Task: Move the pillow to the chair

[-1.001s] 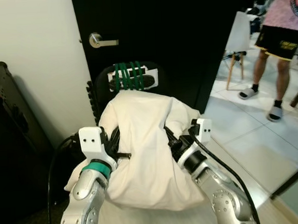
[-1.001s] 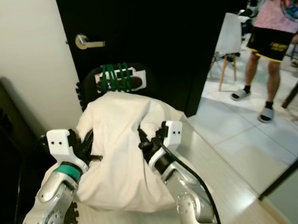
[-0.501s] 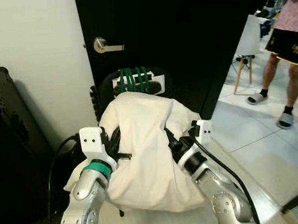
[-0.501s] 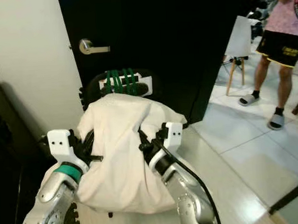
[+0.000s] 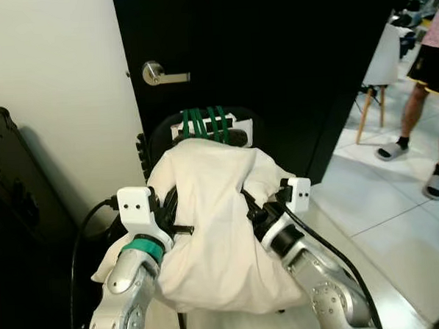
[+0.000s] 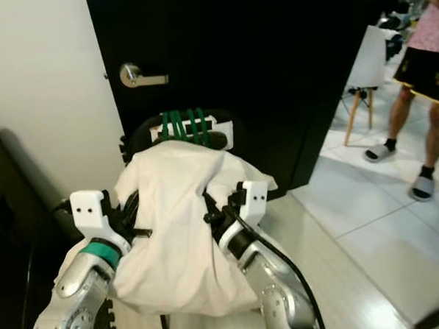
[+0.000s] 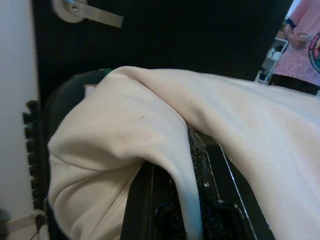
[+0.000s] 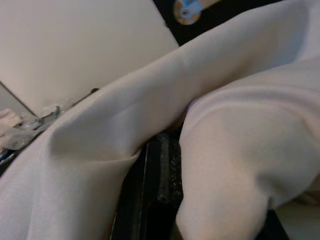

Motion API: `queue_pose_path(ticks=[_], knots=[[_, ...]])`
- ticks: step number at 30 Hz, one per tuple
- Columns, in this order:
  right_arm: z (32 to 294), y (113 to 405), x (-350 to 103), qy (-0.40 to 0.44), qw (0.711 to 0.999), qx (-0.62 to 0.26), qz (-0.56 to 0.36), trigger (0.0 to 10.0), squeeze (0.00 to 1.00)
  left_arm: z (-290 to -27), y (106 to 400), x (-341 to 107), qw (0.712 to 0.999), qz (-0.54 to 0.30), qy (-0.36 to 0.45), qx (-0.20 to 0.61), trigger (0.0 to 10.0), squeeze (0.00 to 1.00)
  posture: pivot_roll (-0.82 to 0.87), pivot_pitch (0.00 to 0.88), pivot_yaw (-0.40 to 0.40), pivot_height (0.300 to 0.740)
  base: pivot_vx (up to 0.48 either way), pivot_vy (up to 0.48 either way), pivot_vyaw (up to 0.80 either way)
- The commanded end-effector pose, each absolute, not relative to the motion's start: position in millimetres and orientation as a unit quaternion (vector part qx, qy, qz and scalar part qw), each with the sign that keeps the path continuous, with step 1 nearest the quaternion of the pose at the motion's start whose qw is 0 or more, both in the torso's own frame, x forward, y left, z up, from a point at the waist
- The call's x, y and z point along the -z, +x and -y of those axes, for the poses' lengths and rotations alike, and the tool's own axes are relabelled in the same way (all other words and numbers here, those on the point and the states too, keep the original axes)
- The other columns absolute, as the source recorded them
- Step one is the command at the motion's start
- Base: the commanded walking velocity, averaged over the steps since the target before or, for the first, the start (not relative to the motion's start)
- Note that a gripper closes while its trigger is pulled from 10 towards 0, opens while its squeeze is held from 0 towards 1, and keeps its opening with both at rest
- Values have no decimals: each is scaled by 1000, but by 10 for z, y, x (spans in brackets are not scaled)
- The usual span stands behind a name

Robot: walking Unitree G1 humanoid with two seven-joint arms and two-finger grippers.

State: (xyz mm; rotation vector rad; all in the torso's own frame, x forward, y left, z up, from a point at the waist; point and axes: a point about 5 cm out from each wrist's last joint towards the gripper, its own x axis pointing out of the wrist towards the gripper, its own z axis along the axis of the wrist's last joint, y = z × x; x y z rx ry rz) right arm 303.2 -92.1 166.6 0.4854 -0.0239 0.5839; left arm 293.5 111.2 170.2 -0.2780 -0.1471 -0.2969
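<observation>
A cream-white pillow (image 5: 211,209) hangs in front of me, held up from both sides. My left gripper (image 5: 170,213) is shut on its left flank and my right gripper (image 5: 252,205) on its right flank, fingers sunk in the fabric. Cloth folds over the black fingers (image 7: 150,200) in the left wrist view, and in the right wrist view over the fingers (image 8: 161,165). Just behind the pillow stands a black chair (image 5: 203,127) whose back is wrapped with green straps. The pillow hides the seat.
A black door with a silver lever handle (image 5: 157,73) rises behind the chair, with white wall to its left. A black case (image 5: 15,197) stands at the left, a black cable (image 5: 80,238) beside it. At the right, on pale tiles, are a white chair (image 5: 385,56) and a person (image 5: 437,72).
The whole picture has shifted, so the camera moved: door handle and chair sit lower and more central, and the person has slid to the right edge. Both grippers still hold the pillow.
</observation>
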Motion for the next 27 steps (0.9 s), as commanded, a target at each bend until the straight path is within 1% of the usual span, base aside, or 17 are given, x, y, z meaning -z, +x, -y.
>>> queue_pose_path(ticks=[1, 12, 20, 22, 27], knots=[[661, 2978, -1781, 235, 905, -353, 28, 10000, 0, -886, 2905, -1787, 964, 87, -142, 208, 10000, 0, 25, 0, 83, 740, 368, 0, 0], [717, 3004, -1622, 228, 913, -340, 0, 10000, 0, -873, 2882, -1731, 965, 77, -134, 213, 10000, 0, 24, 0, 83, 740, 362, 0, 0], [846, 3084, -1475, 197, 933, -301, -21, 10000, 0, -872, 2863, -1567, 972, 46, -100, 209, 10000, 0, 25, 12, 81, 740, 0, 0, 0], [918, 3141, -1343, 185, 944, -271, -38, 10000, 0, -917, 2862, -1432, 977, 25, -88, 193, 10000, 0, 31, 21, 80, 740, 0, 0, 0], [927, 3141, -1312, 183, 945, -269, -42, 10000, 0, -945, 2869, -1423, 978, 23, -86, 191, 10000, 0, 34, 27, 79, 740, 0, 0, 0]])
